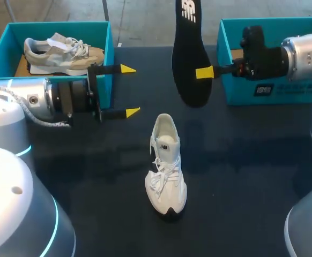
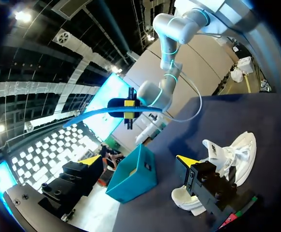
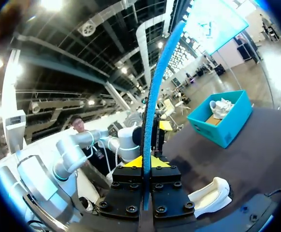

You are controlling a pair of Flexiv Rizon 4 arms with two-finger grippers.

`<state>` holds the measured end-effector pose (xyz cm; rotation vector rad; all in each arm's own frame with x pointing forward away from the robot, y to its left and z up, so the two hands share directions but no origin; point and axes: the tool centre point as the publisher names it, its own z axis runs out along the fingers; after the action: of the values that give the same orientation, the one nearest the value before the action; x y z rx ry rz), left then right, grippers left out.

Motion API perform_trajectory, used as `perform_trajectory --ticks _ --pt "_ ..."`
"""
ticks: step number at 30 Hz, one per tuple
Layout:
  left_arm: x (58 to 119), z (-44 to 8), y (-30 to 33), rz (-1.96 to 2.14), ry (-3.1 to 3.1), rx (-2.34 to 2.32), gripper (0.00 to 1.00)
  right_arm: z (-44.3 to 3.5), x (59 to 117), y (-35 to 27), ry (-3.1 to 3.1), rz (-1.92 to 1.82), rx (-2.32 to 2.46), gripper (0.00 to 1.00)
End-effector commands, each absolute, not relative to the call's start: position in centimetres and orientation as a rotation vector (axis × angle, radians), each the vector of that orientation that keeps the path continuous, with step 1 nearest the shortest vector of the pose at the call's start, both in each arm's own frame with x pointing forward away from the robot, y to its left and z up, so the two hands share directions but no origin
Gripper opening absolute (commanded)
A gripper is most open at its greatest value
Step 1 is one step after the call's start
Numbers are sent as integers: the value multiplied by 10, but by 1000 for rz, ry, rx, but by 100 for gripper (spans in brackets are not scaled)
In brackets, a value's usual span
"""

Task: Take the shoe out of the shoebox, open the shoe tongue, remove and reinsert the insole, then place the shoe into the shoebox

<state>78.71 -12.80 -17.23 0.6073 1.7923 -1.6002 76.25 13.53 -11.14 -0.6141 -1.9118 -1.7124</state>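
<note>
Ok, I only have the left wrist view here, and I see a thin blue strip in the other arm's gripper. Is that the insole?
Observer: Yes. In the head view it is the insole, showing its black face and held up above the table.
Reviewer: Is it properly gripped?
Observer: In the right wrist view, both yellow tips of the right gripper press the insole from two sides.
Reviewer: Any second shoe around?
Observer: Yes, in the head view a beige shoe lies in the shoebox on the left arm's side.
</note>
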Motion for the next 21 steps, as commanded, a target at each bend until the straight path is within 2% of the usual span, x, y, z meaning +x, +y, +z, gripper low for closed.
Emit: perform_trajectory --ticks 1,21 --pt "783 -172 -128 -1591 1796 600 100 -111 764 138 -1913 -1710 -613 0" --pt "783 -172 -126 -1593 1817 601 100 -111 764 138 -1913 -1710 -613 0"
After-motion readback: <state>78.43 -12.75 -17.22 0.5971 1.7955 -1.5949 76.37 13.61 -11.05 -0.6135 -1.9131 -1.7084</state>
